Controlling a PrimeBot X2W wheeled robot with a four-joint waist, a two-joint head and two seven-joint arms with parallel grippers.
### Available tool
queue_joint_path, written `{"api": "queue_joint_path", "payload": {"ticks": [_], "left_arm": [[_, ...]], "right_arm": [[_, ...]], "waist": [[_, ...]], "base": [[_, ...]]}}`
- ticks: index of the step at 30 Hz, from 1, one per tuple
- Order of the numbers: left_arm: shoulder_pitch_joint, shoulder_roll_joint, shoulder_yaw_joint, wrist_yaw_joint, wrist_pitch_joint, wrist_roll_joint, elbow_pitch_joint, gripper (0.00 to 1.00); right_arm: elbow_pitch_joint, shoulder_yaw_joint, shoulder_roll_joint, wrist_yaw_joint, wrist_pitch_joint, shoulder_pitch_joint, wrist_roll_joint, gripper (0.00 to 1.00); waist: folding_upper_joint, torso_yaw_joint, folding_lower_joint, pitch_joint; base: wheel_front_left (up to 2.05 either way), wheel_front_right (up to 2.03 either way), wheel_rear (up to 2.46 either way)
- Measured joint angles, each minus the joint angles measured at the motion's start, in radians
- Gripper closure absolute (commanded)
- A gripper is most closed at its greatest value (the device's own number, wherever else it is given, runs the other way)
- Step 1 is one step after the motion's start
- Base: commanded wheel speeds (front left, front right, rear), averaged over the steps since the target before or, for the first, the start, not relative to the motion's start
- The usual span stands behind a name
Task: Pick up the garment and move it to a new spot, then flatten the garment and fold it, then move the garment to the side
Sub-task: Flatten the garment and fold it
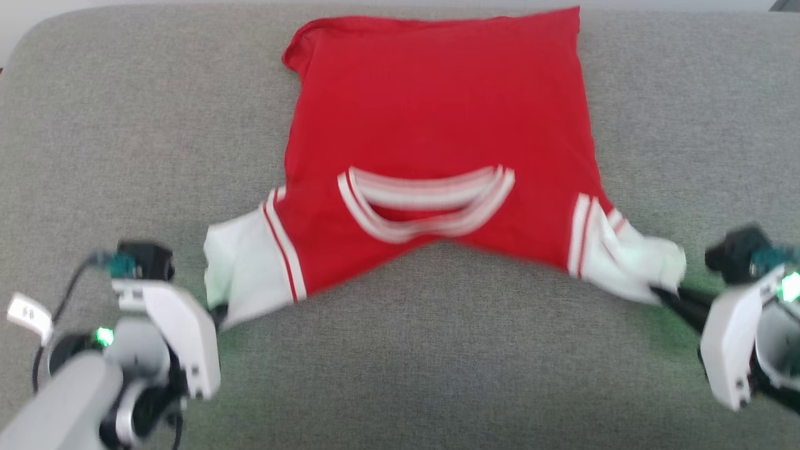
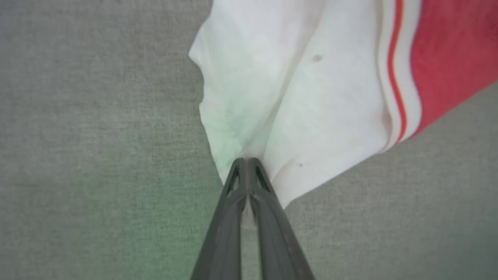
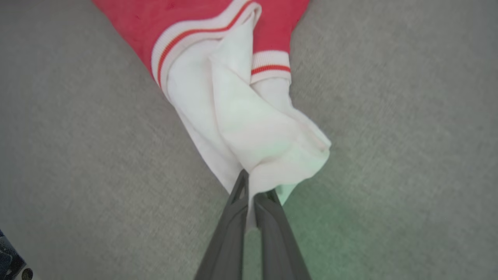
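You're looking at a red shirt (image 1: pixel 437 119) with white sleeves (image 1: pixel 240 269); its collar (image 1: pixel 425 203) and sleeve seams carry red-and-white stripes. The surface (image 1: pixel 125 125) is plain grey weave, tinged green beside the dark grey fingers (image 2: pixel 223 233). The wrist housings (image 1: pixel 181 325) are white.

**Right claw (image 3: pixel 252 192) clamped on the garment (image 3: pixel 194 15) by its white sleeve (image 3: pixel 253 132)**

The two dark fingers (image 3: pixel 225 241) rise from 6 o'clock and meet just below centre. The bunched end of the sleeve is caught between their tips and spills over them toward 4 o'clock. From there the sleeve runs up toward 12 o'clock, twisted (one fold lies over another), to the red body, which is edged with striped trim (image 3: pixel 183 39) at 11 o'clock. A grey fabric surface (image 3: pixel 408 116) lies all around, tinged green at 5 o'clock.
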Motion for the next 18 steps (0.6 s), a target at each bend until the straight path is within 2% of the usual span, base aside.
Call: {"api": "queue_joint_path", "payload": {"ticks": [8, 14, 18], "left_arm": [[0.2, 0.048, -0.005, 0.129, -0.03, 0.006, -0.135, 1.0], [0.298, 0.027, -0.006, 0.166, -0.064, -0.016, -0.172, 1.0], [0.333, 0.015, -0.008, 0.175, -0.087, -0.025, -0.184, 1.0]], "right_arm": [[-0.08, 0.027, -0.065, 0.0, 0.061, 0.164, 0.017, 1.0], [-0.092, 0.003, -0.054, 0.0, 0.104, 0.256, 0.077, 1.0], [-0.092, -0.025, -0.034, 0.0, 0.137, 0.3, 0.087, 1.0]], "waist": [[0.0, -0.006, 0.0, -0.02], [0.0, -0.011, 0.0, -0.034], [0.0, -0.008, 0.0, -0.038]], "base": [[0.0, 0.0, 0.0], [0.0, 0.0, 0.0], [0.0, 0.0, 0.0]]}}
